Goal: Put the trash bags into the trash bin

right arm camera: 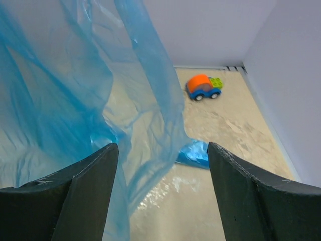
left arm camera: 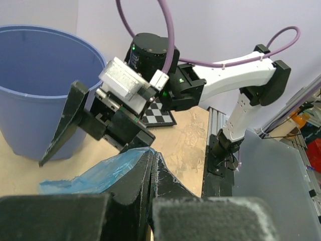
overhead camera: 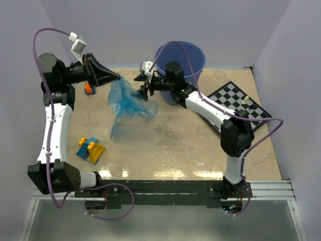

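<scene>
Bag (overhead camera: 128, 103) raised off the surface, not yet binned.
Left end effector (overhead camera: 116, 78), arm stretched forward, pinches the bag at 11 o'clock. Right end effector (overhead camera: 141, 88), elbow bent, is spread around the film. Next it probably needs to close, then carry to the bin (overhead camera: 168, 54) at 1 o'clock.

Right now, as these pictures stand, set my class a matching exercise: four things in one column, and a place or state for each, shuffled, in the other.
Things
1. trash bag
2. trash bin
3. chessboard
4. right gripper

Places and states
A. at the right side of the table
B. jaws open
C. pinched in the shut left gripper
D. at the table's far edge

Pairs: 1-C, 2-D, 3-A, 4-B
</scene>
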Robot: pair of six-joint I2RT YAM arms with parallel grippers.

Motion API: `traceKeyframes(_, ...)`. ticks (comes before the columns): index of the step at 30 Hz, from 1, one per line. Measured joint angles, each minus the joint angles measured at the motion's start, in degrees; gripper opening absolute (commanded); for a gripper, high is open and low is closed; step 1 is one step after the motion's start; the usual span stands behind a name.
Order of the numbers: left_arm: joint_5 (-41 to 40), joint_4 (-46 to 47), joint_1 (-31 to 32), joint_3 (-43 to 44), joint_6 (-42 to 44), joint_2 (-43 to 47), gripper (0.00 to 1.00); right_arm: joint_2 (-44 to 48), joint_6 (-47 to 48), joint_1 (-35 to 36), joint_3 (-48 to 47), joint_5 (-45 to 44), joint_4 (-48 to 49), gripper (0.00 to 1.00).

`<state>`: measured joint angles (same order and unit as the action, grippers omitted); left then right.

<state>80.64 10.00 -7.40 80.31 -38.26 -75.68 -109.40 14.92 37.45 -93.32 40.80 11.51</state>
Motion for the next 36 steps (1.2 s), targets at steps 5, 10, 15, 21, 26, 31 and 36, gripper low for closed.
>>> traceKeyframes(5,2.5,-0.2,0.9,1.7,-0.6,-0.1,0.00,-0.9,-3.8,2.3,0.0,0.7,3.9,0.76)
traceKeyframes(10,3.7,-0.2,1.2,4.3,-1.5,-0.5,0.00,-3.3,-6.5,3.1,-2.1,2.6,5.7,0.30)
traceKeyframes(15,4.2,-0.3,1.2,5.4,-1.5,-0.6,0.00,-6.3,-10.1,2.6,-4.1,7.0,6.5,0.00)
traceKeyframes(21,4.6,1.4,-1.0,2.8,-1.1,-0.3,0.00,-4.5,-12.0,2.1,-1.2,-1.7,5.8,0.00)
traceKeyframes(26,4.5,3.0,-5.7,-2.1,0.2,-0.7,0.44,2.1,-13.4,0.7,1.8,-19.3,3.4,0.00)
traceKeyframes(31,-6.9,-5.1,-5.9,-2.6,10.4,-1.2,0.72,9.6,-16.5,-0.1,1.4,-30.9,3.3,0.00)
traceKeyframes(36,-33.0,-8.7,-1.1,-8.8,19.3,5.6,0.90,11.0,-21.7,2.1,-0.4,-39.7,3.0,0.00)
